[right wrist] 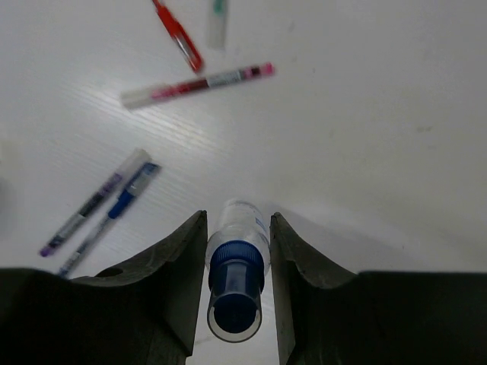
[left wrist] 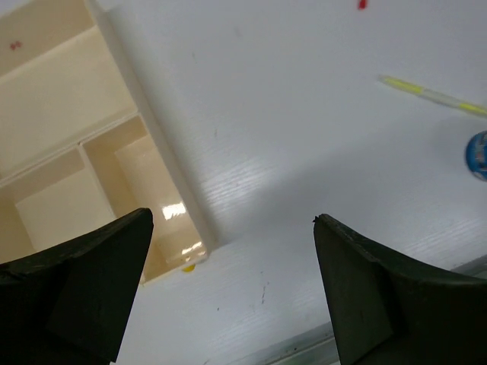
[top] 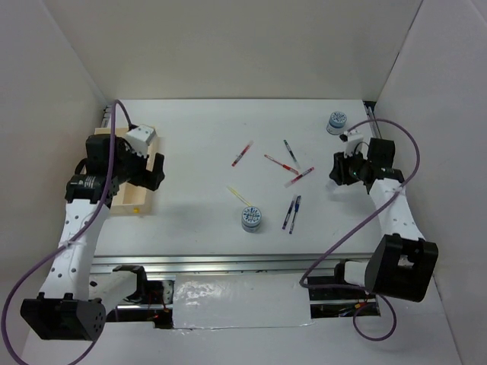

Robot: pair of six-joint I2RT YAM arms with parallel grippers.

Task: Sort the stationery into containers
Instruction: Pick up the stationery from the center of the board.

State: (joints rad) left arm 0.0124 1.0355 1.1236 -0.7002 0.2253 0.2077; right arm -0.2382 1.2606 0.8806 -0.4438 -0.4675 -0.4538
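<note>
clear bottle (right wrist: pixel 237 262) w/ blue cap is clamped btwn the right gripper (right wrist: pixel 237 222) fingers at the table's right side; the pads bear on its round body, so it could roll or squirt out if the squeeze is off-centre. tray (top: pixel 131 199) lies well apart at the left, beside the wide-open left gripper (left wrist: pixel 232 289), so a long carry over the pens (right wrist: pixel 194 82) risks a drop among them.

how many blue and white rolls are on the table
2: one roll mid-table beside the yellow pen; the other roll at the far right. Others may be hidden.
</note>
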